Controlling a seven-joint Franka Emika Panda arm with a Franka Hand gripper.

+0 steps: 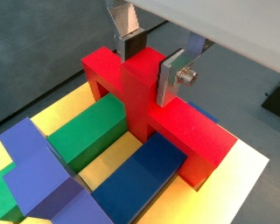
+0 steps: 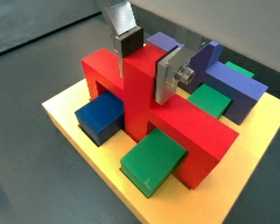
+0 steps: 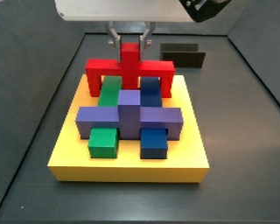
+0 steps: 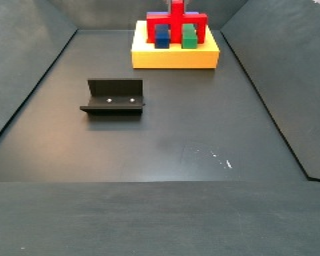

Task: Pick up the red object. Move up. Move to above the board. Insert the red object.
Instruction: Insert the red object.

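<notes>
1. Where the red object stands, at one edge of the board, the gripper is right above it, its silver fingers pinching the piece's upright stub.
2. Green and blue blocks lie in slots just beside the stub, under the red bar's span, as both wrist views show.
3. Beyond them a purple cross-shaped block lies across the middle of the board, with a green block and a blue block past it toward the far edge.
4. Around the red piece there is hardly any spare room on the board.
5. Well apart on the dark floor stands the fixture.
6. Dark walls rise around the floor on the sides that show in both side views.
</notes>
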